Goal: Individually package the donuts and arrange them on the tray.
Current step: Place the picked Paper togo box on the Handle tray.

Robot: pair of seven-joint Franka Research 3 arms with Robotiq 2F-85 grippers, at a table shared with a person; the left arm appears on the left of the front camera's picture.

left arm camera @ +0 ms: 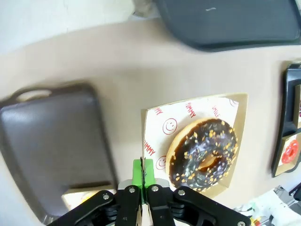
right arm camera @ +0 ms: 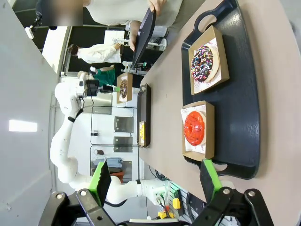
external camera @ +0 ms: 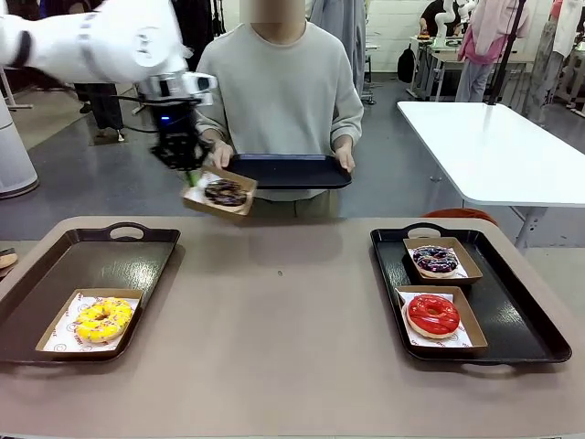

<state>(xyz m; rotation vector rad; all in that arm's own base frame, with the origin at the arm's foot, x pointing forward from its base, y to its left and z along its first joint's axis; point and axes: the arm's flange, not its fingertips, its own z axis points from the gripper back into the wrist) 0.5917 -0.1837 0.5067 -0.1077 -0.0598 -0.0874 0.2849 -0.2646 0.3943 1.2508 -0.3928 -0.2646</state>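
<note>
Jaws of the left gripper (left arm camera: 144, 181) are pressed together on the rim of a cardboard boat (left arm camera: 239, 141) that carries the chocolate donut (left arm camera: 203, 155), and you hold it in the air near the far edge of the table (external camera: 283, 311), just beside the dark tray (external camera: 288, 171) the person holds in both hands. Note that the pinch takes only a thin strip of card at one side, with the donut's weight lying beyond the green pads (left arm camera: 137, 175); in the front view the boat already hangs tilted, so a quick swing or a stop could, in all likelihood, slide the donut off its printed liner or let the card fold or slip out. Releasing before the boat rests flat on a tray risks a drop onto the table or a knock against the person's hand (external camera: 219, 152). The right gripper (right arm camera: 155, 181) stays with its jaws spread wide, empty, off to the side of the right tray (external camera: 530, 315), where the purple-iced donut (external camera: 436, 260) and red donut (external camera: 432, 314) sit boxed; the yellow donut (external camera: 102, 319) waits in its boat on the left tray (external camera: 55, 274).
</note>
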